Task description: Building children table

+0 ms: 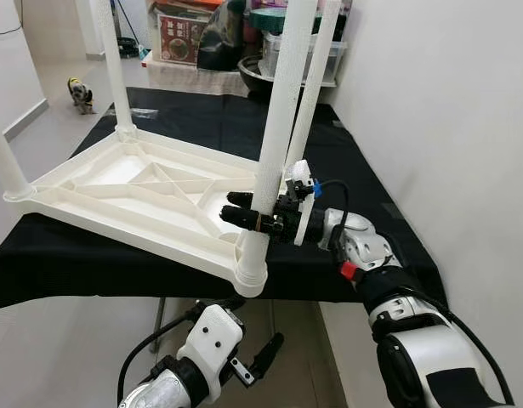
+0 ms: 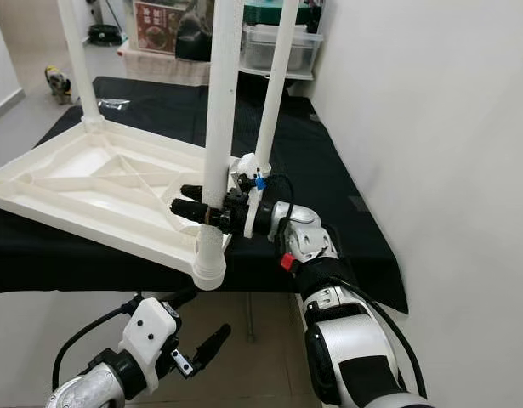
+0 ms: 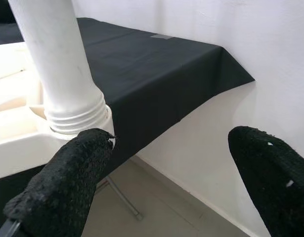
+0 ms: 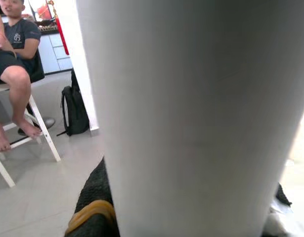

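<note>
— While the upturned white plastic table top [image 1: 133,191] lies underside-up on the black cloth-covered table [image 1: 346,166], where is the near white plastic leg [image 1: 274,144]?
— It stands upright in the corner socket at the top's five o'clock.
— And the right gripper [image 1: 244,217]?
— Its black fingers [image 1: 241,201] close around that leg low down, from three o'clock.
— The left gripper [image 3: 166,182]?
— Below the table edge, at six o'clock, fingers [image 3: 67,182] spread wide, holding nothing.
— Anything beyond?
— A seated person [image 4: 13,69] on a white chair.
</note>
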